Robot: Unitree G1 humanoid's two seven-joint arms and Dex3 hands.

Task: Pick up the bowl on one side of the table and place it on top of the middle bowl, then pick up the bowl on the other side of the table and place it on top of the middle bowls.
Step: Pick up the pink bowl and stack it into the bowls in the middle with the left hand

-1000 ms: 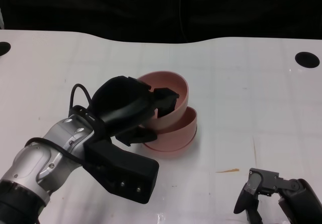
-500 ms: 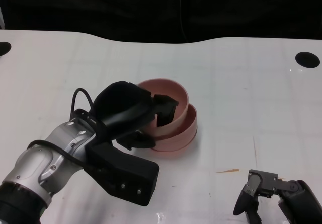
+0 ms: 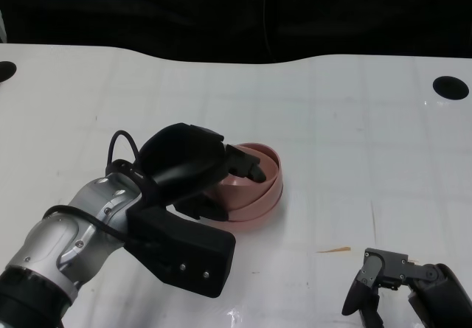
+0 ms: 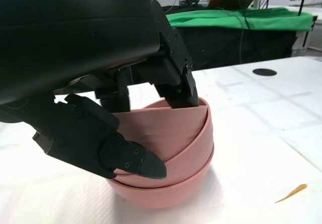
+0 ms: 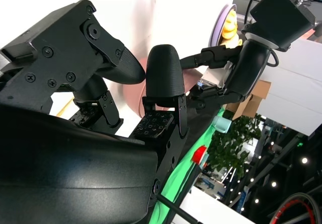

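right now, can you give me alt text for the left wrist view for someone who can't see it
The robot's black left hand is letting go of the rim of a pink bowl that sits tilted inside a stack of matching pink bowls on a white table. A small orange sliver lies on the table nearby.

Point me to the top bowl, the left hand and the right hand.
top bowl (image 3: 262, 167): head view, inner wall near the rim.
left hand (image 3: 193, 167): head view, black back shell.
right hand (image 3: 398, 280): head view, finger base.
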